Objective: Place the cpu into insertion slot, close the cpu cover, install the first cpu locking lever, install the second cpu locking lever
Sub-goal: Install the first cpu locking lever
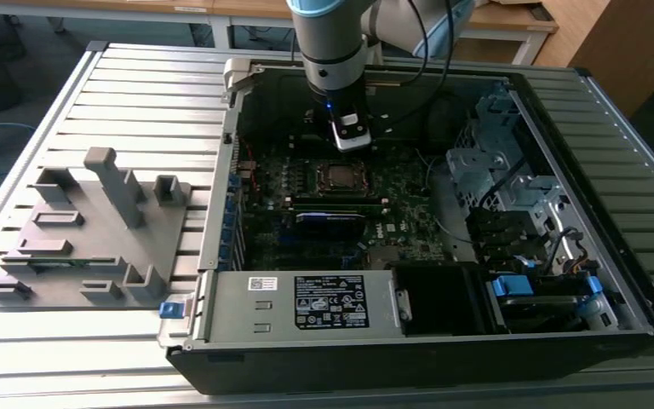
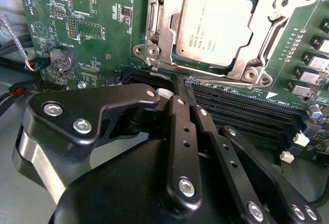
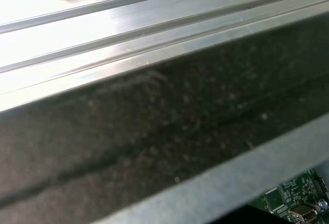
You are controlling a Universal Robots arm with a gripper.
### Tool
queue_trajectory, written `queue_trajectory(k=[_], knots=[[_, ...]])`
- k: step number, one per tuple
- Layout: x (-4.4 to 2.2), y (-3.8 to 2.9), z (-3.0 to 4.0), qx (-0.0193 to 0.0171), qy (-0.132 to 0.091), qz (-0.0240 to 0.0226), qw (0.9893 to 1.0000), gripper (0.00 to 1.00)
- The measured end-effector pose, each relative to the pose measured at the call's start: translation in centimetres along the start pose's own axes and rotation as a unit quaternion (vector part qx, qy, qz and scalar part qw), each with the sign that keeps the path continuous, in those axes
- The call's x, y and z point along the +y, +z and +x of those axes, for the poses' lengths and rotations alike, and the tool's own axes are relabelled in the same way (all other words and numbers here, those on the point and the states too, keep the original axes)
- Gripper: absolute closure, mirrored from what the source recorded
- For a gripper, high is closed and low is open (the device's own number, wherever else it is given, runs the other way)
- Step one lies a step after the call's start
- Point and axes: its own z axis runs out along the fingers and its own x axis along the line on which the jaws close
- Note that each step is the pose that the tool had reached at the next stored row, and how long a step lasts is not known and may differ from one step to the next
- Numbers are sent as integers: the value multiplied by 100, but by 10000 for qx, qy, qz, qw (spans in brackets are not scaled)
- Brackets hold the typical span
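My gripper (image 2: 184, 82) closed, fingertips pressed together, nothing visibly pinched. Tips sit at near edge of cpu cover (image 2: 163, 34), likely placed so to push along that edge. cpu (image 2: 216, 26) just ahead of tips, seated in insertion slot (image 2: 177, 54), cover lying flat round it. Memory slots (image 2: 241, 106) directly under fingers, crowding approach. Coin cell (image 2: 60, 59) off to side, clear.
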Motion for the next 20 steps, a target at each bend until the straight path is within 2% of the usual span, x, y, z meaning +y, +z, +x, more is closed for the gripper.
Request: queue_trajectory(k=[11, 15, 20], knots=[[-1, -1, -1, -6, -4, 18, 10000, 90], [5, -28, -5, -6, -4, 18, 10000, 90], [6, -29, -5, -7, -5, 17, 10000, 90]])
